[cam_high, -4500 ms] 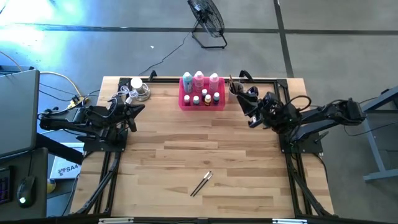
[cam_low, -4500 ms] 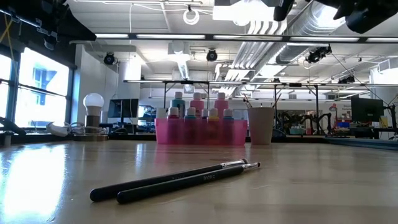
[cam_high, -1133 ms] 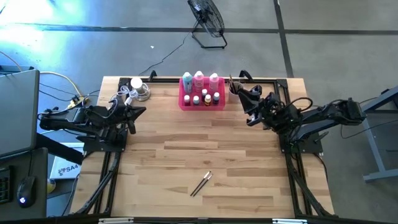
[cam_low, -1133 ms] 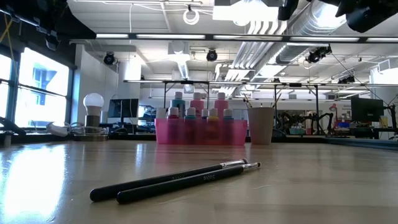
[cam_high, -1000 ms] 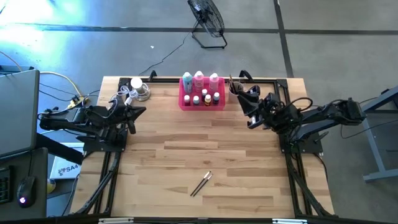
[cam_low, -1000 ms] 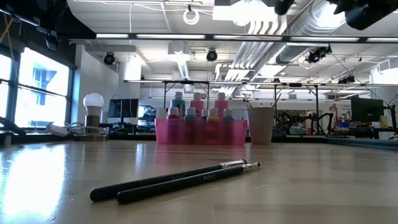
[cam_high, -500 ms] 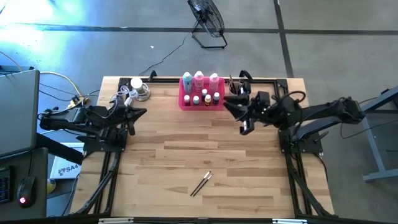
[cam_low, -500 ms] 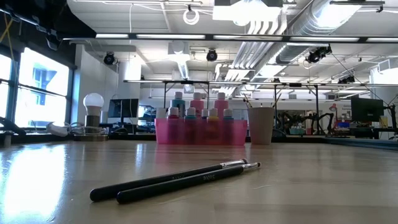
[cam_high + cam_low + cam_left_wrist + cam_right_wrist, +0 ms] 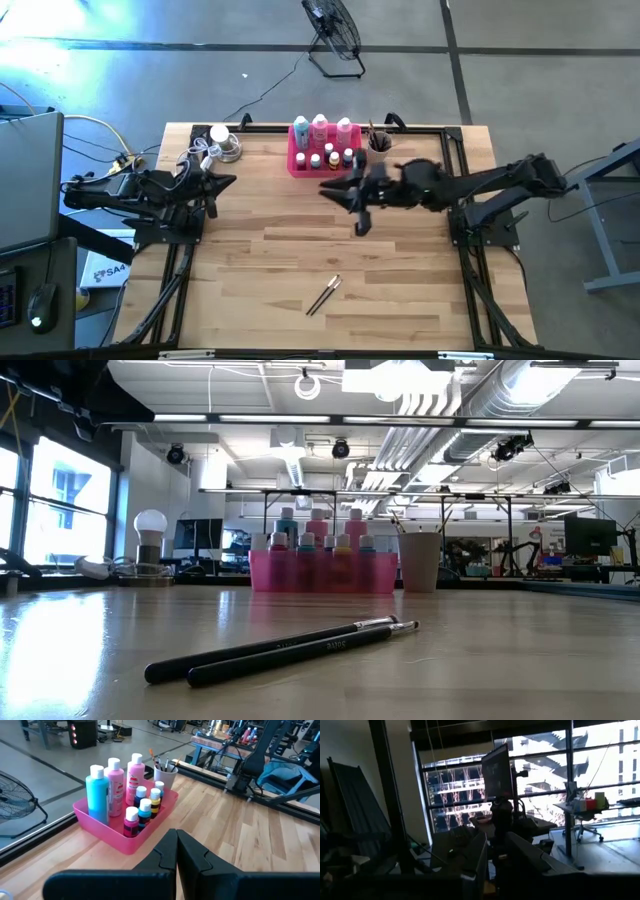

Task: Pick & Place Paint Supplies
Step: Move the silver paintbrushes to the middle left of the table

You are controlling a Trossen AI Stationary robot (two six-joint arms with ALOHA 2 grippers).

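Observation:
Two thin dark paintbrushes (image 9: 323, 296) lie side by side flat on the wood near the table's front edge, also in the low view (image 9: 290, 650). Tall pink and teal bottles (image 9: 116, 782) and tiny bottles (image 9: 145, 810) stand in the pink tray (image 9: 300, 168) at the far edge. The beige cup (image 9: 378, 141) with brushes stands right of it. My right gripper (image 9: 328, 189) hangs high over the table's middle, in front of the tray, pointing toward the left edge; its fingers (image 9: 492, 842) stand a little apart with nothing between. My left gripper (image 9: 176, 845) waits shut at the left edge (image 9: 225, 180).
A bulb lamp (image 9: 222, 141) with coiled cable sits at the far left corner. Black frame rails (image 9: 470, 270) run along both table sides. Bare wood (image 9: 300, 235) lies between the tray and the paintbrushes.
My right gripper has swung away from the beige cup toward the table's left and near side, out over the middle. It has tipped from slanting down to about level. Bottles, cup and paintbrushes have stayed put.

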